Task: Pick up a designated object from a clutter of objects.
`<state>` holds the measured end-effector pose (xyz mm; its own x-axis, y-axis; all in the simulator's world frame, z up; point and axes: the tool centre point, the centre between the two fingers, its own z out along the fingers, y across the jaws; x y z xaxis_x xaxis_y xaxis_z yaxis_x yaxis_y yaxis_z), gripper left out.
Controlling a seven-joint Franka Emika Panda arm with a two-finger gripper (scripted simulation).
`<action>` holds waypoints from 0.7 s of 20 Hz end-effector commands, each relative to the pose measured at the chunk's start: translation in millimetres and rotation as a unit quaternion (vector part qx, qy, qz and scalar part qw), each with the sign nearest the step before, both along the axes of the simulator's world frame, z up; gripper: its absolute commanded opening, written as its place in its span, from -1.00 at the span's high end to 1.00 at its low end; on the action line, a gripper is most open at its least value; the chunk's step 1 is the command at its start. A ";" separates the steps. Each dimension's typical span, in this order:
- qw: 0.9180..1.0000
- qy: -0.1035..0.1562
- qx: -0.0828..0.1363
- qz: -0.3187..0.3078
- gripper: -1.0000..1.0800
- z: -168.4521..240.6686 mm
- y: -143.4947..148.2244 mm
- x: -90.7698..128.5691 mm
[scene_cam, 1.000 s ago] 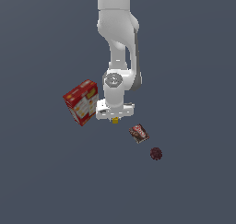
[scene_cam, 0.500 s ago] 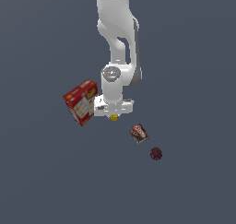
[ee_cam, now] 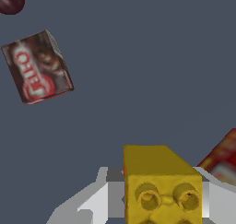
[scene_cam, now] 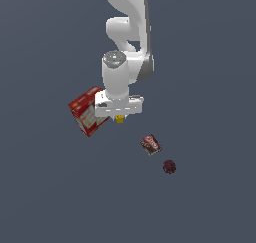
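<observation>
Glossy white rounded arm (scene_cam: pixel 127 42), grey joint cap, blocky white hand; fingers (ee_cam: pixel 99 202) apparently pale grey.

White arm reached steeply down, wrist vertical, gripper (scene_cam: pixel 119 118) pointed at the floor, its pale fingers (ee_cam: pixel 99 202) clamped either side of the yellow block (ee_cam: pixel 161 186).

A flat, featureless slate-grey ground (scene_cam: pixel 45 197) fills both views, evenly lit, with no shadows visible.
</observation>
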<state>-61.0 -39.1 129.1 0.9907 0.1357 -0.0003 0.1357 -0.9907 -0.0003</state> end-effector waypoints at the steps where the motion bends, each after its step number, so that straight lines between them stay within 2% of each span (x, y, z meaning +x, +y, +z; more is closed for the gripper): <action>1: 1.000 0.000 0.000 0.000 1.00 24.4 -4.9 1.1; 14: 1.000 0.000 0.001 0.000 1.00 148.1 -30.5 9.6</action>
